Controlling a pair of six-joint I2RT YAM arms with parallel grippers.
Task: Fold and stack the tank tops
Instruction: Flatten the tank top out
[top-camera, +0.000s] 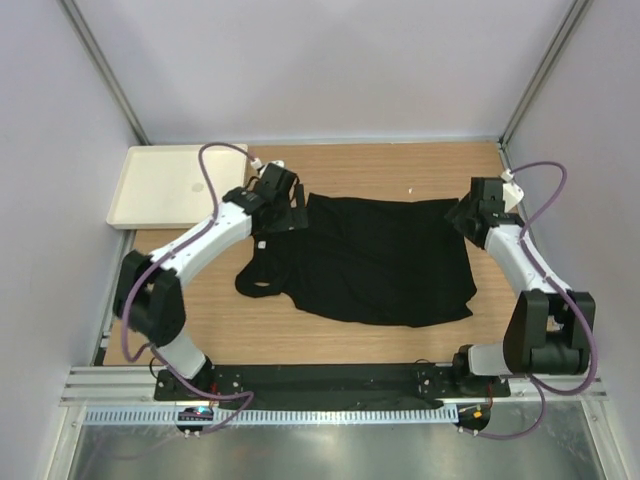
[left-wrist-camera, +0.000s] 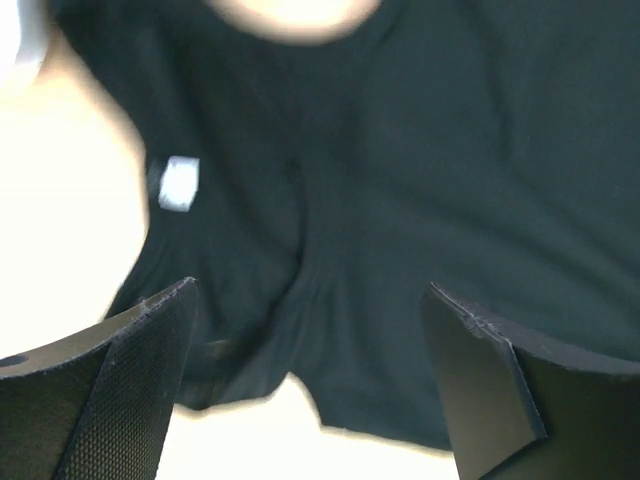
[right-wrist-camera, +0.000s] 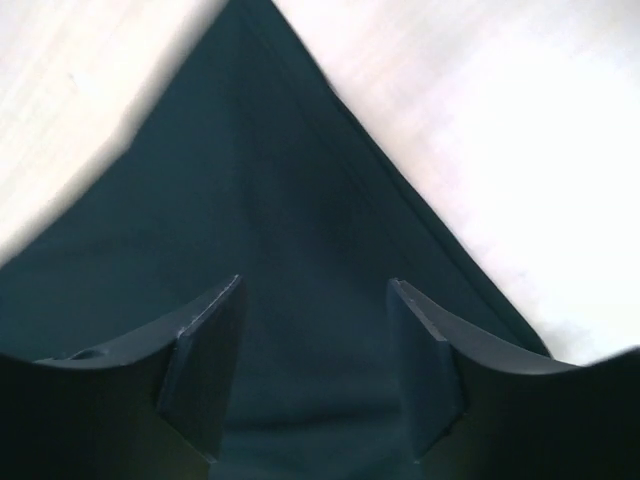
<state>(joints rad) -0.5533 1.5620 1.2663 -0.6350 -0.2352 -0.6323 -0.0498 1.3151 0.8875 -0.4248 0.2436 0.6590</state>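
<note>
Table (top-camera: 200, 325): wooden top inside pale walls; both arms are mounted at its near edge.
Tank top (top-camera: 385, 265): black, lying spread out in the middle of the table between the two arms. Its straps and neck opening point to the left and its hem to the right. The surface shows some creases.
Tray (top-camera: 165, 185): cream, shallow, at the far left corner of the table, apart from the tank top.
Left arm (top-camera: 190, 250): reaches to the far left corner of the tank top.
Right arm (top-camera: 525, 265): reaches to the far right corner of the tank top.
Left gripper (left-wrist-camera: 310, 290): fingers spread wide, nothing between them, poised over the black fabric beside the neck opening.
Right gripper (right-wrist-camera: 315, 283): fingers apart, nothing clamped, above a pointed corner of the fabric with bare wood on either side.
Label (left-wrist-camera: 178, 184): small white tag on the fabric, just beyond the left finger; blurred.
</note>
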